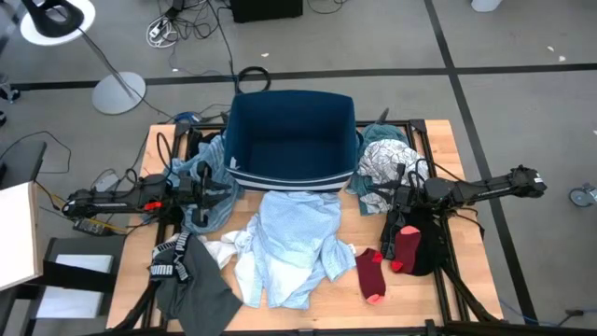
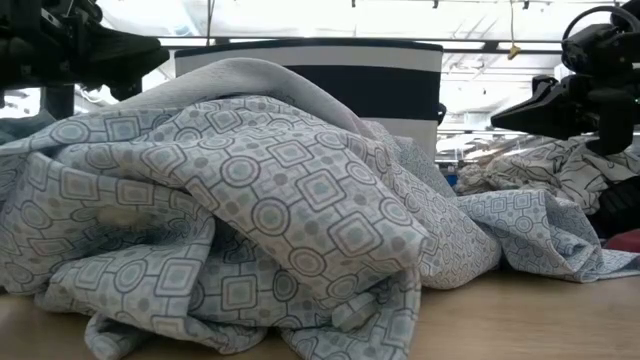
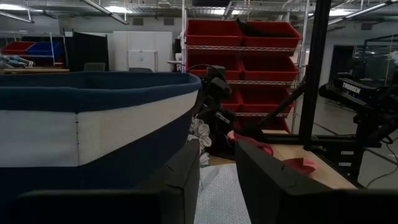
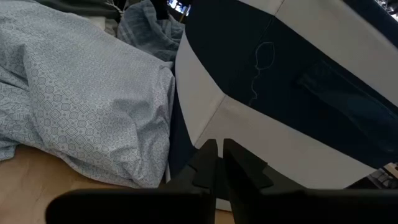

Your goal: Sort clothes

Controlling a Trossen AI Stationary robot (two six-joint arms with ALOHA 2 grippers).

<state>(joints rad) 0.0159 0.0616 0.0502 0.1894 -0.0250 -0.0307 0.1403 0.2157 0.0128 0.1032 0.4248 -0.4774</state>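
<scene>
Starting at your far left in the high view: a dark grey garment (image 1: 194, 285) hangs off the table's front-left corner, with a small white piece (image 1: 222, 249) bunched right beside it. Just behind those, your left gripper (image 1: 224, 191) hovers over a crumpled blue shirt (image 1: 199, 175) by the bin's left side. From the left wrist view its fingers (image 3: 180, 180) stand a little apart with nothing between them, so the jaws are slightly open and empty.

Middle of the wooden table (image 1: 438, 289) you've got the navy fabric bin (image 1: 291, 135) with the white stripe, sitting toward the back edge. Right in front of it, touching its front wall, sprawls the big light blue patterned shirt (image 1: 291, 245). In the low view that same shirt (image 2: 250, 200) fills most of the picture, heaped up with the bin's striped wall (image 2: 330, 75) rising behind it.

Moving right, a pair of dark red socks (image 1: 373, 273) lies just beside the shirt's right edge, one of them resting on a black piece (image 1: 424, 247). Behind that, a white-patterned garment (image 1: 381, 166) and a teal one (image 1: 378, 135) pile up against the bin's right side.

Your right gripper (image 1: 387, 198) hangs over that right-hand pile. In the right wrist view its fingers (image 4: 205, 163) sit almost together with only a sliver of a gap, gripping nothing, pointed at the bin's corner (image 4: 249, 93) next to the light blue shirt.
</scene>
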